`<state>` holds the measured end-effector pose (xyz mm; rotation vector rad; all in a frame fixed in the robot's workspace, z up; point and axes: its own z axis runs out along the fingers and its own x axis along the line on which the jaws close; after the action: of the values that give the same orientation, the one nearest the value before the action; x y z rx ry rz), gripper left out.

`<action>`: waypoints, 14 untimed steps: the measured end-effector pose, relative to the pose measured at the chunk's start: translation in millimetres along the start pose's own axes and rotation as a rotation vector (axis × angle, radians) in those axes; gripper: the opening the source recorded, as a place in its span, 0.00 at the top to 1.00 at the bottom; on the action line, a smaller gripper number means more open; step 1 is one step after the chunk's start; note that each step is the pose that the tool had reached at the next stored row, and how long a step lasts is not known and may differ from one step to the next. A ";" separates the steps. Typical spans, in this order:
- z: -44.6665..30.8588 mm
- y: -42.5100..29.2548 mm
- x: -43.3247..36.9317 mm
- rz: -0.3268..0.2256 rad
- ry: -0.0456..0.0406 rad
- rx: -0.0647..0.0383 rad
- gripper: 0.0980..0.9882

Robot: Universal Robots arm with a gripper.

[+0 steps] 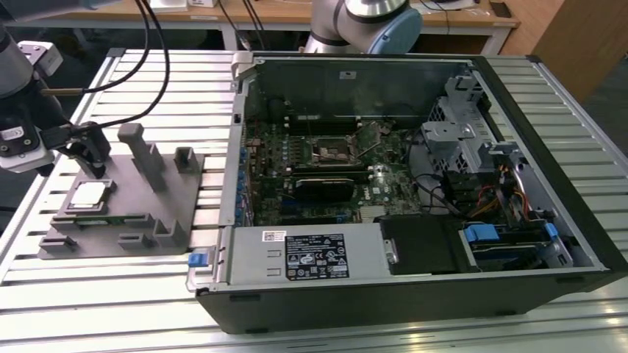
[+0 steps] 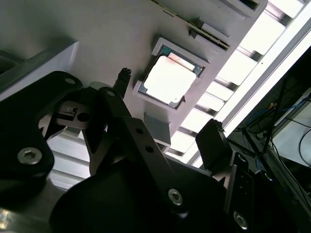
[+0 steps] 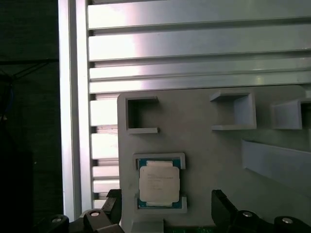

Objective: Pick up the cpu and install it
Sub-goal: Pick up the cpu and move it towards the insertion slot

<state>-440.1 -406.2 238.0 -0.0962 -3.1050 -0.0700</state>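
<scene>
Bright overhead light, glare on cpu [image 2: 167, 80]

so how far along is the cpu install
Nothing looks done yet: the cpu lies in its recess on the grey tray. In hand: the gripper hangs open over it, a finger on either side, not gripping. Left: the pick-up and the install in the computer case.

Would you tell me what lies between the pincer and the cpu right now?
Nothing. In both wrist views the open pincer hangs over the cpu, with only bare grey tray showing between them.
</scene>
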 end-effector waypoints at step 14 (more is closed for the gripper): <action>7.3 -0.7 -0.3 0.000 0.0020 0.000 0.19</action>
<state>-440.1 -406.6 230.7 -0.0962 -3.1029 -0.0695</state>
